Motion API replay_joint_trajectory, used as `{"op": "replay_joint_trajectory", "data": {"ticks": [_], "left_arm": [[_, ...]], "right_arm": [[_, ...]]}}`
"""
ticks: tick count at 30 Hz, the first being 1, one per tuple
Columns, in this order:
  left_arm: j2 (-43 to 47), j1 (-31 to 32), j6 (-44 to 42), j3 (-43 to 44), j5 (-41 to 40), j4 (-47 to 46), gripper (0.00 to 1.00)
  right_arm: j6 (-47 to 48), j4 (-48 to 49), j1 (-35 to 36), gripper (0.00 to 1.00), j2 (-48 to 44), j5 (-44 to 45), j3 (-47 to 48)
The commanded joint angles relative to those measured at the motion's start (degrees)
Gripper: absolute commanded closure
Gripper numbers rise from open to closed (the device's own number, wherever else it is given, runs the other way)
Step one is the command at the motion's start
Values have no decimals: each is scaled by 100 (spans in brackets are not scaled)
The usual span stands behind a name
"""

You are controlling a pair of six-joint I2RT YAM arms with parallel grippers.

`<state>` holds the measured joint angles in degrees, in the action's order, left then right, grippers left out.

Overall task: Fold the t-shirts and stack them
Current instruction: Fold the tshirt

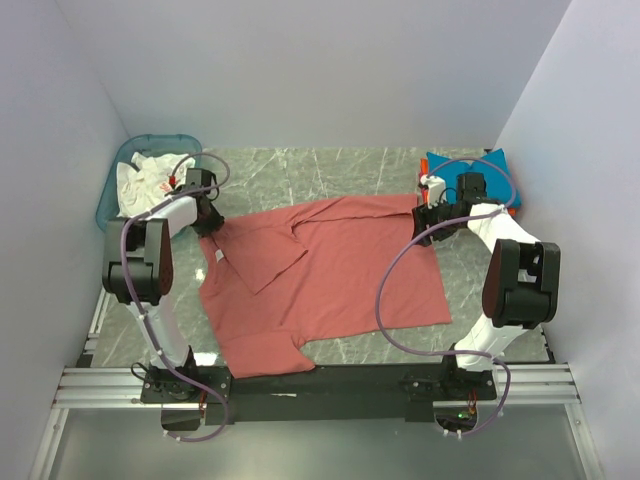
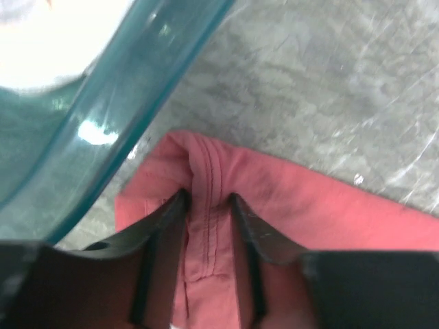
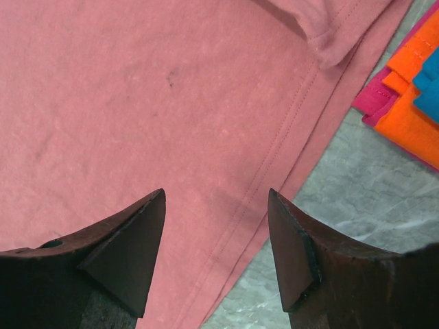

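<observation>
Closest to me, the 2 arms rise from the dark rail (image 1: 320, 382) at the table's near edge, and just past it lies the dusty-red t-shirt (image 1: 340, 285), spread flat across the middle of the grey marbled table (image 1: 330, 170) with 1 sleeve pointing back toward the rail. Its small white neck label (image 1: 219, 256) shows near the left side, and a flap of the cloth is doubled over onto the body there. At the shirt's far-left corner the left gripper (image 2: 208, 199) is down on the cloth, its 2 fingers on either side of a raised ridge of stitched hem, closing to grasp it (the fabric bunches up between them). At the far-right corner the right gripper (image 3: 216, 195) hangs over the hem with its fingers spread apart and nothing between them. Farther back on the left, right beside the bunched corner, stands the translucent teal basket (image 2: 137, 89) with some white cloth (image 1: 145, 180) heaped inside. Farther back on the right, just beside the shirt's edge, sits a folded pile: an orange t-shirt (image 3: 411, 116), a teal-blue t-shirt (image 1: 470, 165) on top of it, and a pink piece (image 3: 377, 103) underneath.
</observation>
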<state>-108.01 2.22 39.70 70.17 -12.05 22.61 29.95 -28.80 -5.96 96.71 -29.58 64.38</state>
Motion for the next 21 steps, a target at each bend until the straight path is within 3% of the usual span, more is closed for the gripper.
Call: {"op": "replay_joint_trajectory", "data": {"ticks": [1,10,21], "left_arm": [[-106,15,-147,348,-201,42,64],[-501,51,-322,954,-350,208,80],[-1442,59,-674,2553,-552,779,83]], "right_arm": [[177,-108,-46,32,-20,-4,40],[572,-258,-46,32,-169,207,-154],[775,-109,-46,32,-196,576,-426]]}}
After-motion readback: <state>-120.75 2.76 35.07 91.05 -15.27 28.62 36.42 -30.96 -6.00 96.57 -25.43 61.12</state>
